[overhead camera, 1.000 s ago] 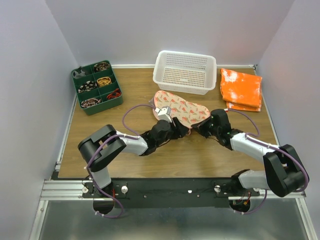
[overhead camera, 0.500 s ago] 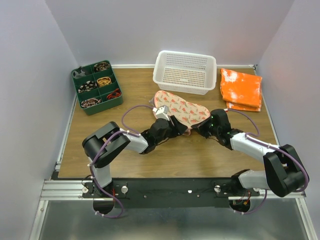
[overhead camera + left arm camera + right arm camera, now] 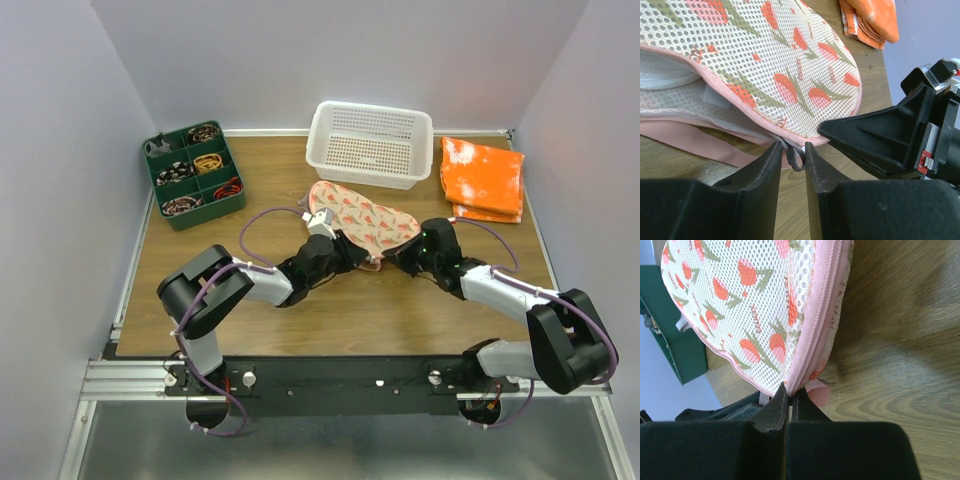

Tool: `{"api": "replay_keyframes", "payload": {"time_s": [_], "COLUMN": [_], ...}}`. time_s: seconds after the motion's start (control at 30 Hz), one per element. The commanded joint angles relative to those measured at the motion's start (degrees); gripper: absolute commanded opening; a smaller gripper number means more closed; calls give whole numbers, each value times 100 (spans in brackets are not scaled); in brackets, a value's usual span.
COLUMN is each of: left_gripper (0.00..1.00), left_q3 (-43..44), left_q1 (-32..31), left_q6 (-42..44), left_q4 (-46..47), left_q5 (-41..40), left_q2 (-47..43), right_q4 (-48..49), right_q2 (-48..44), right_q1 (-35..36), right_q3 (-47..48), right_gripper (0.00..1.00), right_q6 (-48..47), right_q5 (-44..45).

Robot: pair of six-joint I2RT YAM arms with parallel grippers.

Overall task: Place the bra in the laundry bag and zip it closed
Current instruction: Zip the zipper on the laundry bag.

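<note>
While right gripper (image 3: pixel 790 392) pinches laundry bag (image 3: pixel 365 222) rim, left gripper (image 3: pixel 792 147) straddles zipper pull (image 3: pixel 795 159), grip unclear, basket (image 3: pixel 365 178) just behind.

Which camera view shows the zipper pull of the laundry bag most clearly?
Left wrist view: the zipper pull hangs between the left gripper's fingers at the laundry bag's rim. The right wrist view shows only the rim; from above it is too small.

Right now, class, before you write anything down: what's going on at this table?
Both arms work at the near edge of the laundry bag. The right pincer is shut on its pink rim, pinning it down. The left pincer straddles the zip pull; whether it grips the pull yet is unclear. The bag gapes beside the pull, so it is not zipped closed.
</note>
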Motion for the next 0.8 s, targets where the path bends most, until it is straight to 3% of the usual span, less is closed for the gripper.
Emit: {"api": "replay_keyframes", "payload": {"time_s": [0.0, 0.77], "left_gripper": [36, 39], "left_q3": [-29, 156], "left_q1": [-67, -339], "left_q6": [232, 452], "left_q4": [-35, -870], "left_q5": [-18, -536], "left_q2": [-246, -255], "right_q4": [-56, -144], "right_q2": [32, 58], "right_q1": [-17, -8], "right_q3": [186, 353], "right_gripper": [4, 4], "right_q6": [-93, -207], "right_q5": [-20, -55]}}
